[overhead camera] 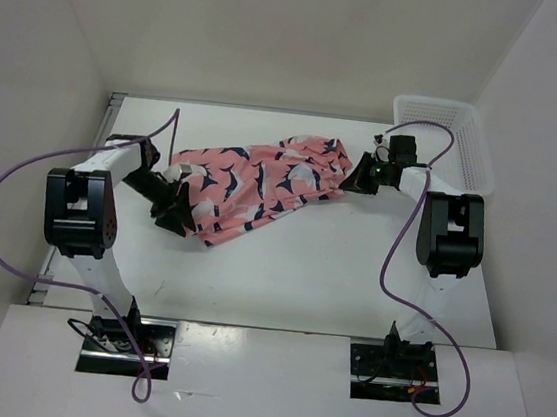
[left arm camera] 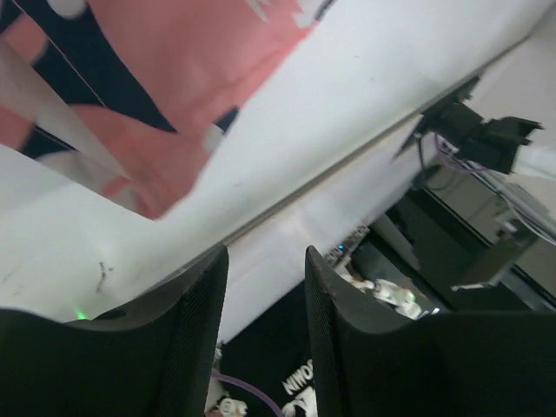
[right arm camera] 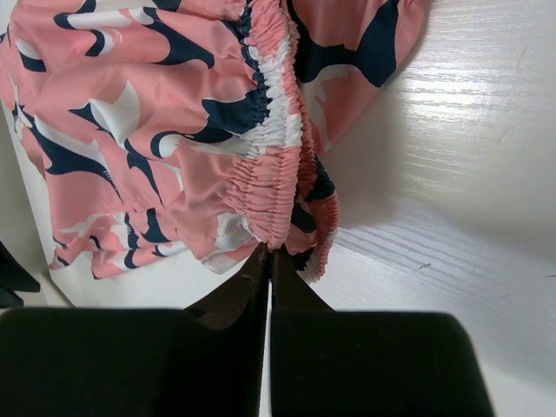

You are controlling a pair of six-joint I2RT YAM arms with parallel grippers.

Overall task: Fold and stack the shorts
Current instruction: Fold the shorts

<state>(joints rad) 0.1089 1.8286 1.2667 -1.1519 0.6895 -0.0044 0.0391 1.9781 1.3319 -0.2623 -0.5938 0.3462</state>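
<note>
- The white table carries everything
- The shorts lie rumpled across its middle, spread between the two arms
- The white mesh basket sits at the far right corner, apart from the shorts
- The right gripper has its jaws pinched together on the gathered waistband
- The left gripper has its jaws apart with nothing between them, and the fabric lies just past its tips

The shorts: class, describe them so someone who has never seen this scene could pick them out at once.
Start at the white table and look at its middle. The shorts lie there as a crumpled cloth, the right pincer shut on their gathered waistband. Unlike the white basket in the far right corner, they are coral pink with navy and white shapes.
</note>
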